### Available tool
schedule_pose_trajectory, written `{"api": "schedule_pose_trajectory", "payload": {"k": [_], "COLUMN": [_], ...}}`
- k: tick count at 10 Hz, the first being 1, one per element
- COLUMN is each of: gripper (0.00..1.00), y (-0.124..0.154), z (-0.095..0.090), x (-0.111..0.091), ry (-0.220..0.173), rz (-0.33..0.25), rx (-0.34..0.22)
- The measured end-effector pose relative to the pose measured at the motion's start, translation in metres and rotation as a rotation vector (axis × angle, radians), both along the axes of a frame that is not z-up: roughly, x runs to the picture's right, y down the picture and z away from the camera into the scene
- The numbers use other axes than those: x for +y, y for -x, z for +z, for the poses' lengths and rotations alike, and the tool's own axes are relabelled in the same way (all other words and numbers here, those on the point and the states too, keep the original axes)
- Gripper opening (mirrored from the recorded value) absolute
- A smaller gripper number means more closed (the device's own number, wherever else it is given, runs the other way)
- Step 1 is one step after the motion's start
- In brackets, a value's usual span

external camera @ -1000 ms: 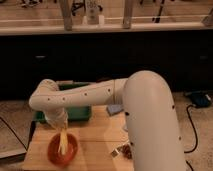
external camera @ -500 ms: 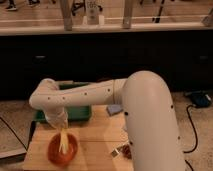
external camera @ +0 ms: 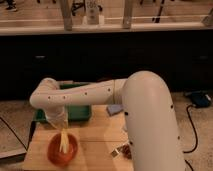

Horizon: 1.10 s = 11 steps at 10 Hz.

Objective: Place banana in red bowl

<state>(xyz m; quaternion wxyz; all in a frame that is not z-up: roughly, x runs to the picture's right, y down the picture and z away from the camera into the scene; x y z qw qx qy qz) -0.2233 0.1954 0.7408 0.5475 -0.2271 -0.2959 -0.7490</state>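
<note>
The robot's gripper hangs directly over the red bowl on the wooden table, much where it was a second ago, with the banana reaching down into the bowl. The descent looks finished, so letting go is probably what remains; a green bin sits just behind

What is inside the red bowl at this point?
The pale yellow banana reaches down into the round red bowl on the wooden table, with the hand directly above. The bowl floor beneath it is hidden.
</note>
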Motion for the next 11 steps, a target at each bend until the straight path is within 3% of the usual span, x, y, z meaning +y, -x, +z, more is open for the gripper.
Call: {"api": "schedule_pose_trajectory", "payload": {"k": [2, 3, 4, 7, 8, 9, 11], "gripper": [0.61, 0.61, 0.56, 0.28, 0.23, 0.24, 0.40], "y": [-0.002, -0.002, -0.001, 0.000, -0.004, -0.009, -0.009], "z": [0.000, 0.000, 0.000, -0.002, -0.003, -0.002, -0.001], "x": [0.001, 0.000, 0.000, 0.002, 0.003, 0.001, -0.001], "ry": [0.006, 0.006, 0.007, 0.011, 0.014, 0.014, 0.015], "rz": [-0.006, -0.009, -0.012, -0.026, -0.024, -0.020, -0.021], "rx": [-0.008, -0.012, -0.015, -0.029, -0.028, -0.026, -0.036]}}
